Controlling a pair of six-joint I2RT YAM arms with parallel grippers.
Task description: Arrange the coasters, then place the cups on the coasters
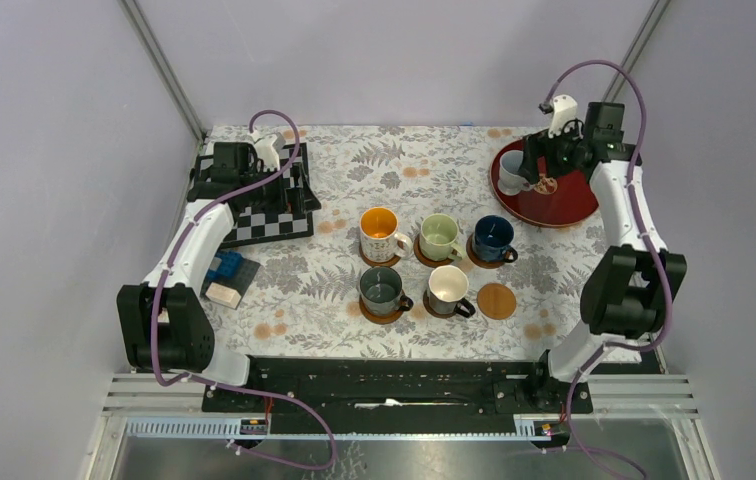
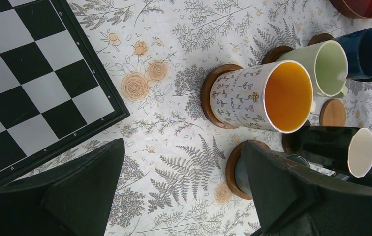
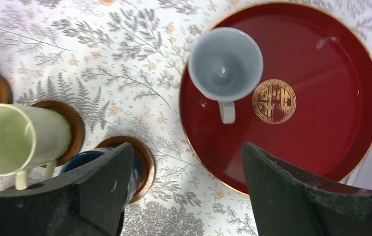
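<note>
Right gripper (image 3: 185, 147), jaws wide and empty, hangs seemingly above the pale cup (image 3: 226, 64) just ahead; it should straddle the handle.

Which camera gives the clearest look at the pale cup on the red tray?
The right wrist view: the pale cup is seen from above, rim, inside and handle all clear on the red tray. The top view shows it small, partly hidden by the right arm. The left wrist view misses it.
</note>
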